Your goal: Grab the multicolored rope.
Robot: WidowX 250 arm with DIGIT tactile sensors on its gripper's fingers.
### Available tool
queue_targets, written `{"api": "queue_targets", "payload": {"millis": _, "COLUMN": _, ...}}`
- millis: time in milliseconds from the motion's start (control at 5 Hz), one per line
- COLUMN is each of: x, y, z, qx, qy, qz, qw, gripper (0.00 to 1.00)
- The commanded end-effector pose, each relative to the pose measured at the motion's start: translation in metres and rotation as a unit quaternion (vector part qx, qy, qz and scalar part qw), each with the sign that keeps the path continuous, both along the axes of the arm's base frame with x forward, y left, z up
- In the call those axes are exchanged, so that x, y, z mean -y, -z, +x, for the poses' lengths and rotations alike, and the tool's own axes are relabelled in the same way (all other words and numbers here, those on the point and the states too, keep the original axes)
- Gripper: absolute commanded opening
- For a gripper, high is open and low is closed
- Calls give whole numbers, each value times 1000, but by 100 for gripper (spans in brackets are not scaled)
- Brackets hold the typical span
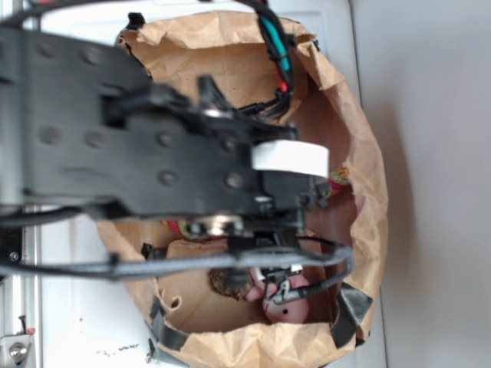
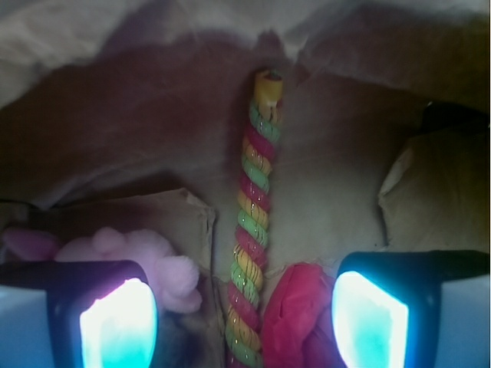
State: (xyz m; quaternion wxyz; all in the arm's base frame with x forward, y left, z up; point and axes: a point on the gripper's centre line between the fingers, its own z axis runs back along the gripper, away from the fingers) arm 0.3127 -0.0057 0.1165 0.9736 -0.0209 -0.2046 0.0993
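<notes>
The multicolored rope (image 2: pixel 253 222) is a twisted cord of red-pink, yellow and green. In the wrist view it runs straight from the bottom edge up the middle, on the brown paper floor of the bag. My gripper (image 2: pixel 244 326) is open, its two glowing pads (image 2: pixel 119 326) standing wide on either side of the rope's near end, above it. In the exterior view my black arm (image 1: pixel 153 146) covers most of the bag; only small red and yellow bits show at the right and below the arm, too small to tell what they are.
A pink plush toy (image 2: pixel 146 261) lies left of the rope and also shows in the exterior view (image 1: pixel 280 295). A wrinkly red ball (image 2: pixel 295 314) touches the rope's right side. Brown paper bag walls (image 1: pixel 368 192) surround everything. A grey-black braided cable (image 1: pixel 192 262) crosses the bag.
</notes>
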Motion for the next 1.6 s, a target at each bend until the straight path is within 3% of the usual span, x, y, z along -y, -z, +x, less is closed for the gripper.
{"api": "queue_targets", "payload": {"millis": 0, "x": 7, "y": -11, "z": 27, "qx": 20, "qy": -13, "qz": -14, "qw": 1000, "gripper": 100}}
{"api": "queue_targets", "payload": {"millis": 200, "x": 15, "y": 2, "z": 33, "qx": 23, "qy": -2, "qz": -38, "qw": 999, "gripper": 100}}
{"api": "queue_targets", "payload": {"millis": 400, "x": 13, "y": 17, "z": 22, "qx": 27, "qy": 5, "qz": -25, "qw": 999, "gripper": 100}}
{"api": "queue_targets", "payload": {"millis": 800, "x": -6, "y": 32, "z": 30, "qx": 26, "qy": -17, "qz": 8, "qw": 999, "gripper": 100}}
{"api": "queue_targets", "payload": {"millis": 1200, "x": -6, "y": 30, "z": 30, "qx": 26, "qy": -31, "qz": 19, "qw": 999, "gripper": 100}}
{"api": "queue_targets", "payload": {"millis": 1400, "x": -5, "y": 31, "z": 30, "qx": 26, "qy": -40, "qz": 10, "qw": 999, "gripper": 100}}
